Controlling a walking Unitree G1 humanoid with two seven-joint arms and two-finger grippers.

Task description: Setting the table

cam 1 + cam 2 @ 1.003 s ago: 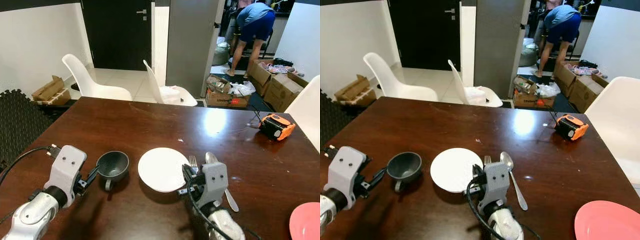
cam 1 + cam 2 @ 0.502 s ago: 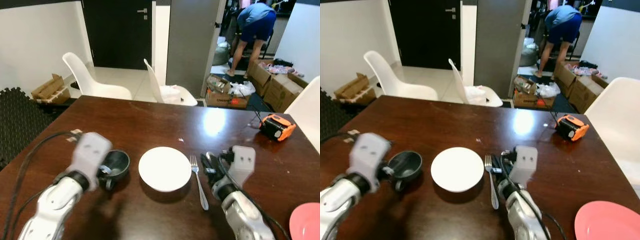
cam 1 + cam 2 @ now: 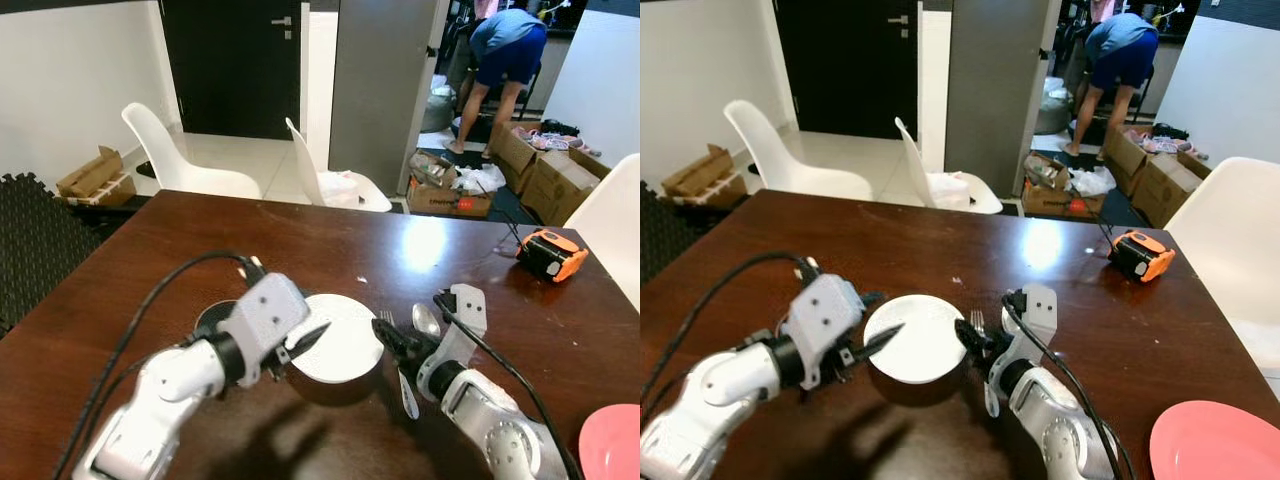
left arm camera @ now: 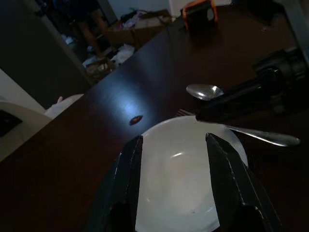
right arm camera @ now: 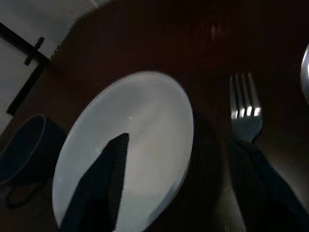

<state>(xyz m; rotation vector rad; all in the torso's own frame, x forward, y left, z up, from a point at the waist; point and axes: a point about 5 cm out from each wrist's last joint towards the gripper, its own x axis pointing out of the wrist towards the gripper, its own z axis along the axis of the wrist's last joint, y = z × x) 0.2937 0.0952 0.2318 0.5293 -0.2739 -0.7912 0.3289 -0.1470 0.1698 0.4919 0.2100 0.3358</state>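
A white plate [image 3: 345,338] lies on the dark wooden table [image 3: 300,245] in front of me. My left gripper [image 3: 303,342] is open, its fingers [image 4: 129,166] spread over the plate's left half. A grey cup [image 3: 213,317] sits just left of the plate, mostly behind my left arm. A fork [image 3: 387,319] and a spoon [image 3: 425,320] lie side by side right of the plate. My right gripper [image 3: 388,340] is open at the plate's right edge, one finger [image 5: 104,191] over the plate and the other beyond the fork [image 5: 246,113].
An orange and black device [image 3: 553,254] rests at the table's far right. A pink plate [image 3: 610,445] sits at the near right corner. White chairs [image 3: 195,165] stand along the far side, another [image 3: 612,215] on the right. A person [image 3: 505,55] bends over boxes in the background.
My left arm swung right from the cup to above the plate. My right gripper turned left toward the plate's right edge, baring the spoon.
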